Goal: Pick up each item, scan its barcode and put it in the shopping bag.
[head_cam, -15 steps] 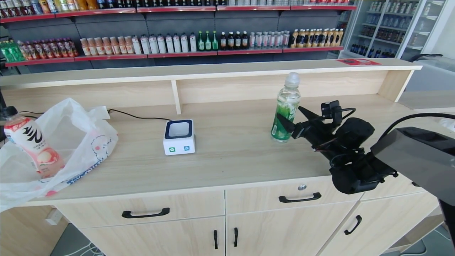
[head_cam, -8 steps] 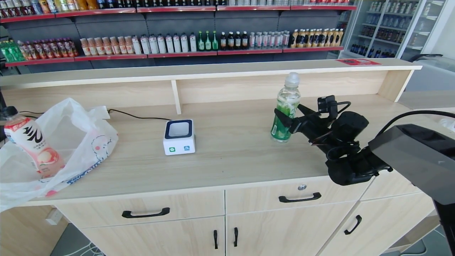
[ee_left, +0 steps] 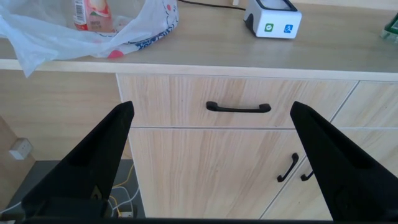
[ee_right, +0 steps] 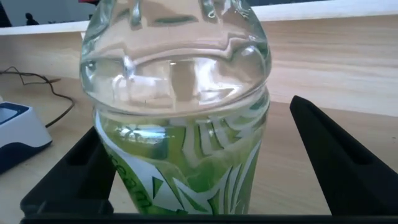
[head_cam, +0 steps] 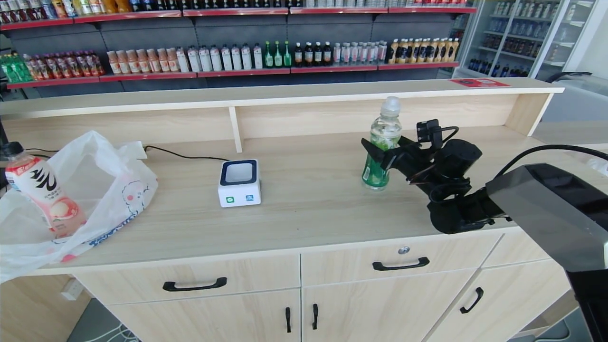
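Straddling the bottle [head_cam: 377,175], the right gripper [head_cam: 384,148] holds its jaws wide; the bottle stands upright between them. Grasp step in hand: next, close squarely, then lift toward the scanner [head_cam: 240,183].

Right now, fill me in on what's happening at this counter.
The robot is partway through a checkout job. Its right hand has open fingers on either side of the green bottle, which stands upright on the counter and is not yet gripped. The scanner sits mid-counter. A pink bottle already leans in the shopping bag at the robot's left. The left hand hangs open in front of the drawers, holding nothing.
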Motion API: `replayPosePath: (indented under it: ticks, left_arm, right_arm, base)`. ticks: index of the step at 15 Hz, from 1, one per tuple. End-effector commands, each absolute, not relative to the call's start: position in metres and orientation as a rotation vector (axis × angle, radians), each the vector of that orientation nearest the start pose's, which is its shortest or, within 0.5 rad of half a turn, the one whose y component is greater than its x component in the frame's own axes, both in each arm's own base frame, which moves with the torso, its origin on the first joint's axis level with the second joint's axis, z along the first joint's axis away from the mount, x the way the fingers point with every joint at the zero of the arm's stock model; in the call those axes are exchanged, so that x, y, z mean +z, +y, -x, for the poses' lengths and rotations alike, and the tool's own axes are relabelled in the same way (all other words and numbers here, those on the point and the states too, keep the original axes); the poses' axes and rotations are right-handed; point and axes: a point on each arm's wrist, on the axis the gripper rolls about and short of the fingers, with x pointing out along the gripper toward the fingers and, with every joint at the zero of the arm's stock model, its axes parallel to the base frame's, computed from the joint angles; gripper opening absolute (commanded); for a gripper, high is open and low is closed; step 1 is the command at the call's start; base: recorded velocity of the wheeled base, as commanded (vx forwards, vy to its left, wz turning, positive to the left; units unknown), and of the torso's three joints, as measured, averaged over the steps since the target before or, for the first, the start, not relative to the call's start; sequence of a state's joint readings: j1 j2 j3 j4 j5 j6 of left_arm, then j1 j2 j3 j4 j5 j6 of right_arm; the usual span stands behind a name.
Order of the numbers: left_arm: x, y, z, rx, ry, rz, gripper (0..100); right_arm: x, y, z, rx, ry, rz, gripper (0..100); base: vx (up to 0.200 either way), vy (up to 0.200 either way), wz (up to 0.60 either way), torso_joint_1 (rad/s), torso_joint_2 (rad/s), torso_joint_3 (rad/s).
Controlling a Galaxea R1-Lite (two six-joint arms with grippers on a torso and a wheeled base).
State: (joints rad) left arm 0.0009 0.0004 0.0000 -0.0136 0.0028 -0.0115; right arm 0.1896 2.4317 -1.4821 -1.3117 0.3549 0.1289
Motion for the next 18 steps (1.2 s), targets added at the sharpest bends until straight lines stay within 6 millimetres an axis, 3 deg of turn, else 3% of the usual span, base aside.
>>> replayPosePath:
  ticks: [1,9,10,18]
  left_arm:
    - [0.0769,0.0,0.0228,0.005,-0.014,0.012,100]
    - [0.0769,0.0,0.0227,0.005,-0.012,0.012,100]
    - [0.0769,0.0,0.0227,0.005,-0.012,0.012,100]
    - [0.0769,0.0001,0.0227,0.003,-0.012,0.014,100]
  right_arm:
    - [0.1318,0.1006,-0.4767,0.566,-0.331,-0.094,100]
    - [0.1256,0.1053,-0.4775,0.579,-0.313,-0.12,100]
    - [0.1259,0.1053,-0.4776,0.579,-0.313,-0.121,0]
    - [0.1281,0.1061,-0.4779,0.578,-0.324,-0.121,0]
  base:
    - [0.0,0.0,0.0,0.0,0.0,0.0]
    - [0.0,0.0,0.0,0.0,0.0,0.0]
    - [0.0,0.0,0.0,0.0,0.0,0.0]
    - [0.0,0.0,0.0,0.0,0.0,0.0]
